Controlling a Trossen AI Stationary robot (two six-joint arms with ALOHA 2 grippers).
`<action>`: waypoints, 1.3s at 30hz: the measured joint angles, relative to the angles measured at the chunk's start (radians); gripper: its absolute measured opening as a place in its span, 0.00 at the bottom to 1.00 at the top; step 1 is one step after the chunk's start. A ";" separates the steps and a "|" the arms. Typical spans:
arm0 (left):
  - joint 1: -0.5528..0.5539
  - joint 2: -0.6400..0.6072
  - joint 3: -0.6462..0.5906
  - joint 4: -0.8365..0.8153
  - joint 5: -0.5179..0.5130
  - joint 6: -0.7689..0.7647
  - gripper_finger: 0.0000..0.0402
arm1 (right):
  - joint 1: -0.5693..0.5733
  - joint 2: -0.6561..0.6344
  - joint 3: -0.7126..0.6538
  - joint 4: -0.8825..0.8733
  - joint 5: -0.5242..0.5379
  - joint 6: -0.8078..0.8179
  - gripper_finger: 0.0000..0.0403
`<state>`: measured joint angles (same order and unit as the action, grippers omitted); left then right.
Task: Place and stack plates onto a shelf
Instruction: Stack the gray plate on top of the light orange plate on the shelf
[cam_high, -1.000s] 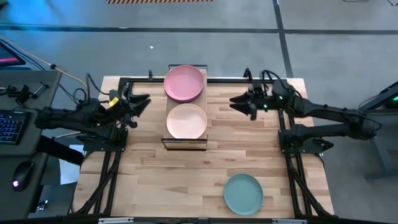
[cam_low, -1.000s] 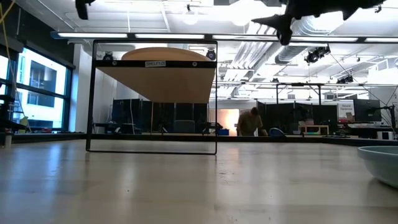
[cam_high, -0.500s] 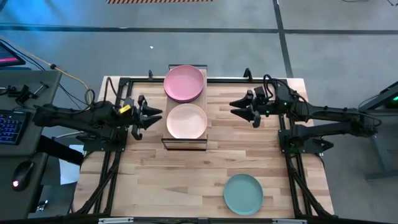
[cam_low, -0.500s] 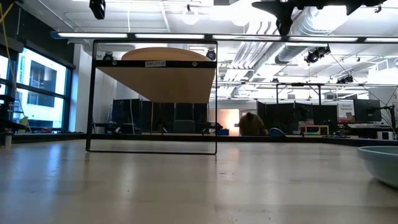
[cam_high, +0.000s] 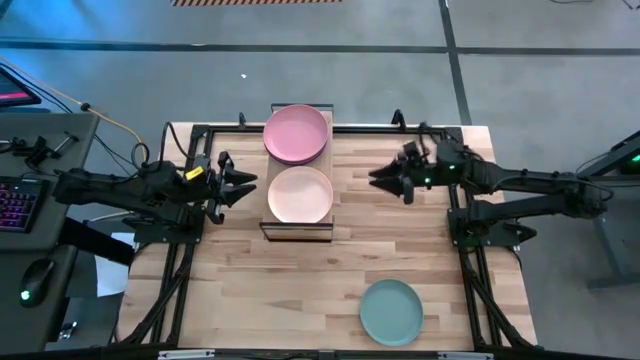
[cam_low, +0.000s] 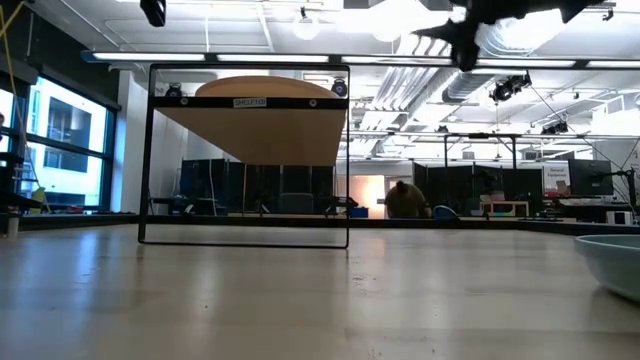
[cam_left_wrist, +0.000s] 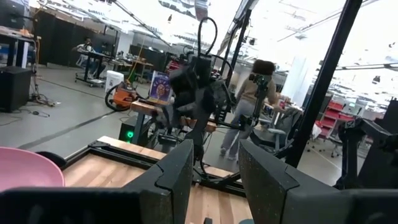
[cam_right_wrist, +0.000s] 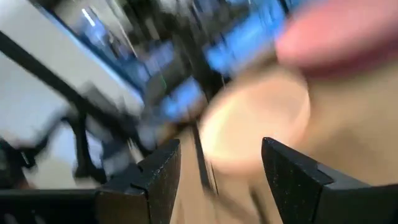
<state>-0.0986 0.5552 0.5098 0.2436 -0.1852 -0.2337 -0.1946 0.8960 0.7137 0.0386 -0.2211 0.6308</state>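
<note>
Plates, pink (cam_high: 296, 133) and cream (cam_high: 300, 194), sit on the shelf (cam_high: 297, 231), flanked by the empty, open left gripper (cam_high: 243, 185) and right gripper (cam_high: 381, 178); next, I judge, comes fetching the teal plate (cam_high: 391, 311) well off it.

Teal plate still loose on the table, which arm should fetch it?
Probably right. The teal plate lies at the table's near right, on the right arm's side. The right gripper hangs open and empty right of the shelf; the left gripper, open too, sits across the shelf, farther away.
</note>
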 joint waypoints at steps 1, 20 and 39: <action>0.000 0.000 0.000 0.000 0.000 0.000 0.29 | 0.016 0.010 0.019 -0.087 -0.008 0.003 0.51; 0.000 0.001 0.000 -0.008 -0.063 0.000 0.29 | 0.724 0.335 -0.049 -0.661 -0.102 0.623 0.51; 0.000 0.001 0.000 -0.068 -0.064 0.000 0.29 | 0.799 0.671 -0.041 -0.419 -0.082 0.785 0.51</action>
<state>-0.0982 0.5564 0.5098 0.1755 -0.2494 -0.2340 0.6040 1.5670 0.6724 -0.3806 -0.3028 1.4155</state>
